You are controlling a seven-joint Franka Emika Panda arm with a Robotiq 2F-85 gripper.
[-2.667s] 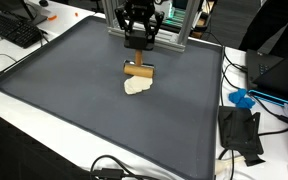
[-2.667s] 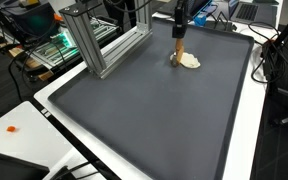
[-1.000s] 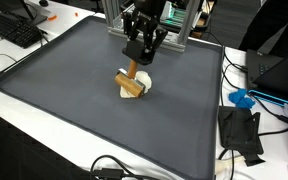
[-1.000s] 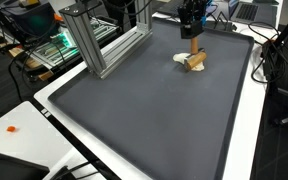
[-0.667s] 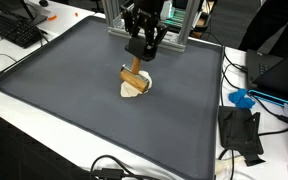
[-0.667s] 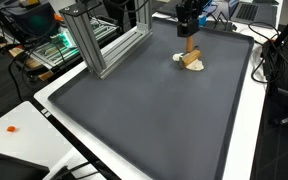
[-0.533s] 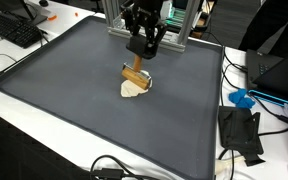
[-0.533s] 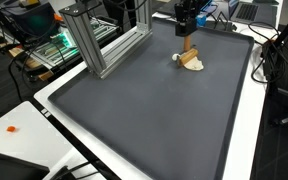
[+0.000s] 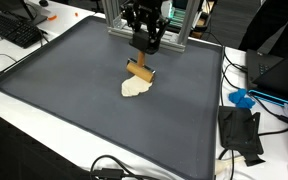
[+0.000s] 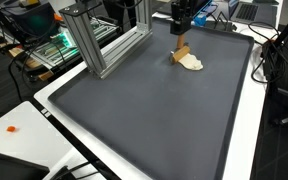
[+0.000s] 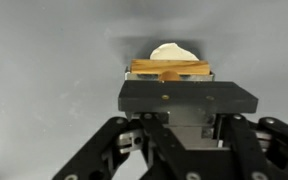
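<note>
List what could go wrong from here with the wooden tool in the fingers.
1. The gripper clamps the wooden tool only at its upper end, so pressing down may make it pivot or slip.
2. The tool's lower end sits at the white lump, which lies loose on the mat; a push may just slide it.
3. The metal frame stands close behind; backing up could hit it.

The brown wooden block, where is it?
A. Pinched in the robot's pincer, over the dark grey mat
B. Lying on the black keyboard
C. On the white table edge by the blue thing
A: the black pincer is shut on the brown wooden block, which reaches down right by the cream-coloured lump on the dark grey mat.
</note>
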